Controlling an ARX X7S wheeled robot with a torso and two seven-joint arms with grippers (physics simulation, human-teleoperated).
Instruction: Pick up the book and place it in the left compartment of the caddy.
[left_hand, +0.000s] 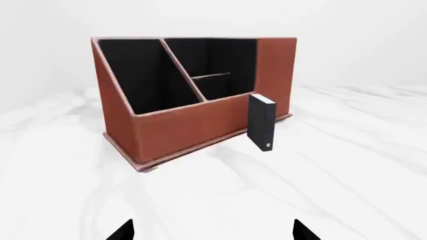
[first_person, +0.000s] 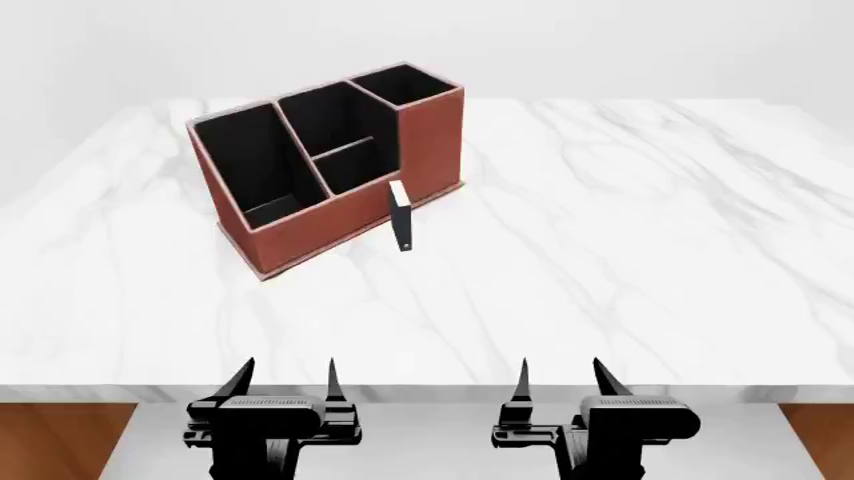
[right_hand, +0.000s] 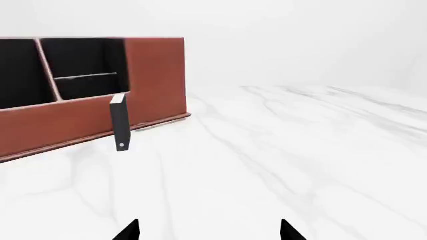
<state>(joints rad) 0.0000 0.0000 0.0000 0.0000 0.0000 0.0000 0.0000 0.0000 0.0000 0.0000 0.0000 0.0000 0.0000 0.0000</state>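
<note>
Probably light and stiff, the small thin black-covered book (first_person: 402, 217) is standing upright at five o'clock of the reddish-brown leather-look caddy (first_person: 327, 215), asking for a pinch across its covers, while the left gripper (first_person: 284, 385) and the right gripper (first_person: 561, 382) are both waiting with jaws wide, holding nothing.

I see caddy (first_person: 350, 205) on table (first_person: 641, 250), back-left of centre; left compartment (first_person: 254, 165) at its left end; book (first_person: 402, 215) upright just before caddy's front wall, toward its right; my left gripper (first_person: 284, 385) and right gripper (first_person: 561, 385) at near edge, well apart from both.
</note>
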